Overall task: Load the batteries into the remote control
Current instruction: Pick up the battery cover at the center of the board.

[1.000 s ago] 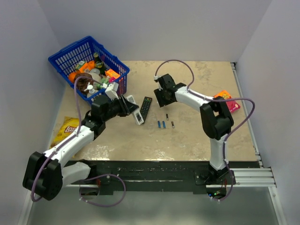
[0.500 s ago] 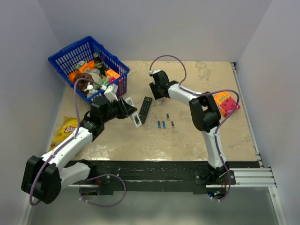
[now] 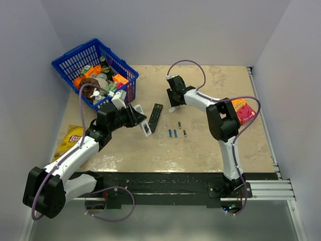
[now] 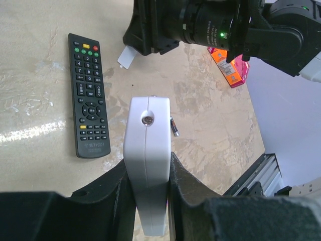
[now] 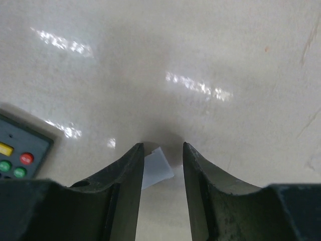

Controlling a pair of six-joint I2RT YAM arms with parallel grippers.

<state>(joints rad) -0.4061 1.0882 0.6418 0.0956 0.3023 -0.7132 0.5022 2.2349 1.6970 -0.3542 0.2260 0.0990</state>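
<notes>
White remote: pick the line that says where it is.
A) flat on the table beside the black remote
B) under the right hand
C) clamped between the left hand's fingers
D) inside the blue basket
C: the left wrist view shows the white remote pinched between the two fingers of the left hand, while only the black remote lies flat on the table.

Probably a lab: bare white walls around a rail-edged table.

Table: beige, marbled, glossy top.
Rear left: a blue basket is set; yellow chips bag nearer.
Centre: black remote, batteries just beside, white flat piece.
Right: orange-pink packet.
</notes>
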